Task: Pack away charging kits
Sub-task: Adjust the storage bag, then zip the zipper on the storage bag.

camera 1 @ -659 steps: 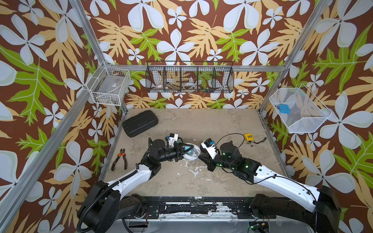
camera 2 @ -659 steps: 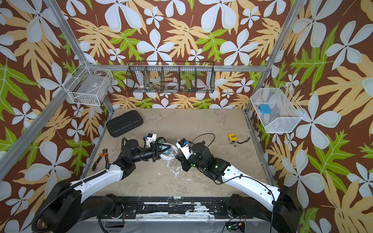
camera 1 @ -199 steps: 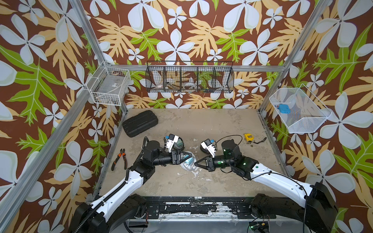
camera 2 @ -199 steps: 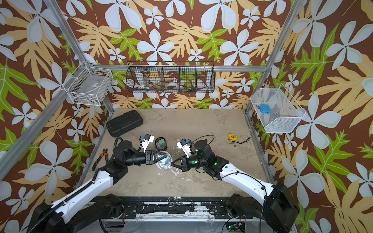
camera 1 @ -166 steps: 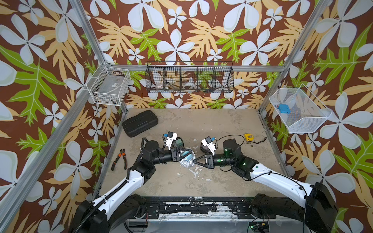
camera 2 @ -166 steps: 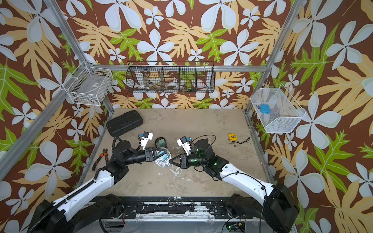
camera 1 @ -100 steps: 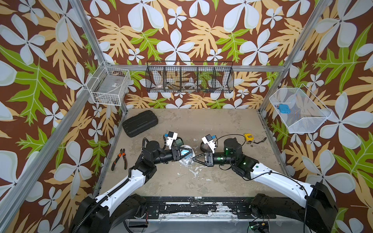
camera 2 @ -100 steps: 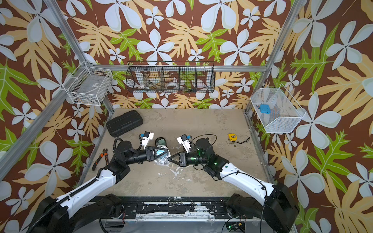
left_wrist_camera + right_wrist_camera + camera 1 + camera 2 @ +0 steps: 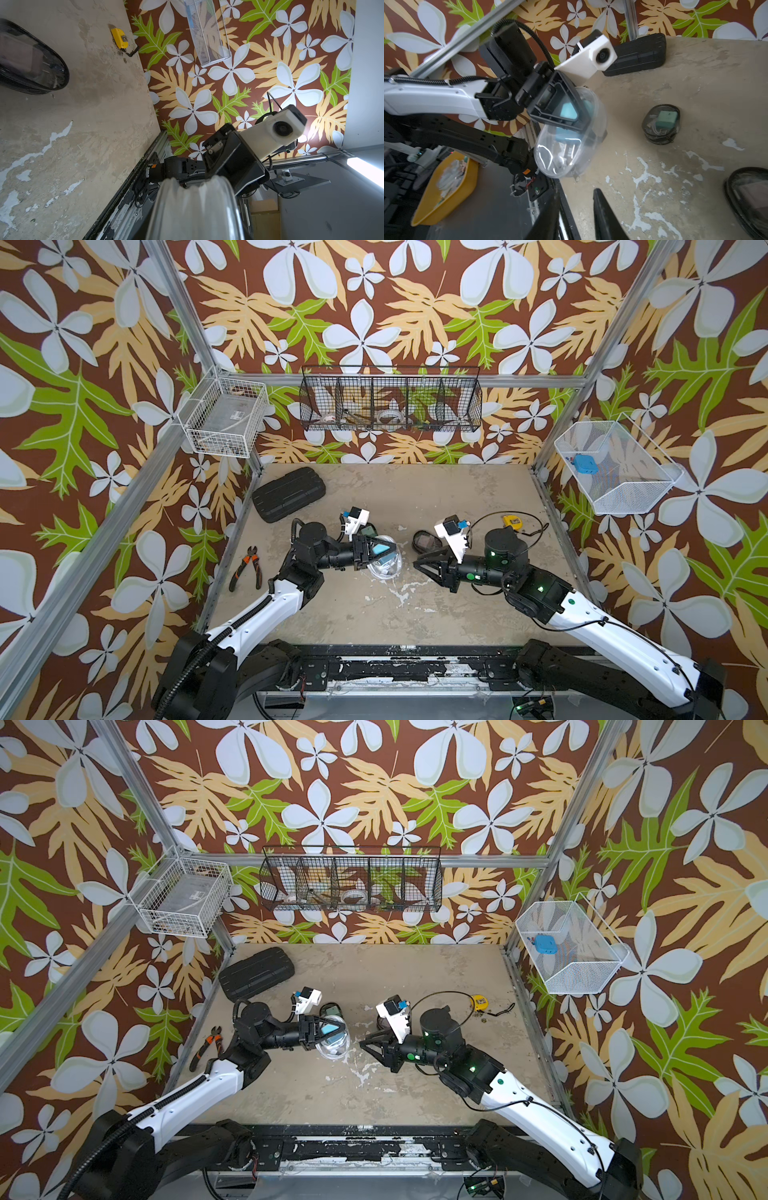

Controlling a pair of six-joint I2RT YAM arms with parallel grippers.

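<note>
In both top views: clear-rimmed oval pouch, teal plug block inside, gripped by left pincer above beige worktop; right pincer parted, empty.
Left wrist: black-rimmed pouch with pink block, packed.
Right wrist: black-rimmed pouch with mint block, packed. Probably last kit.

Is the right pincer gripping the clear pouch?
No, the right pincer stands open with nothing in it; the clear pouch hangs in the left pincer.
</note>
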